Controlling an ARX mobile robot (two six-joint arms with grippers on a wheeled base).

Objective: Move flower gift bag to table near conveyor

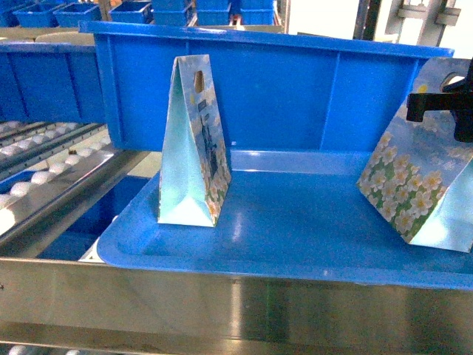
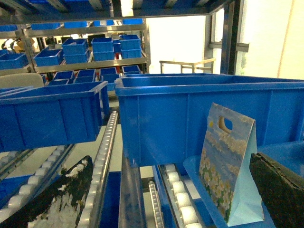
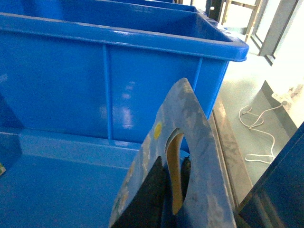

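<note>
Two flower gift bags stand in a blue tray (image 1: 295,244). The left gift bag (image 1: 194,140) is upright and free. The right gift bag (image 1: 414,185) leans, and my right gripper (image 1: 425,103) is shut on its top. The right wrist view shows that bag's handle cut-out (image 3: 190,142) pinched by the right gripper (image 3: 171,185). My left gripper (image 2: 166,199) is open, low over the conveyor (image 2: 183,199), with the upright bag (image 2: 230,166) just inside its right finger (image 2: 280,190). The table is out of view.
A deep blue bin (image 1: 295,89) stands right behind the tray. More blue bins (image 2: 52,114) sit on the roller tracks (image 1: 44,166) to the left and on shelves behind. A steel frame rail (image 1: 222,303) runs across the front.
</note>
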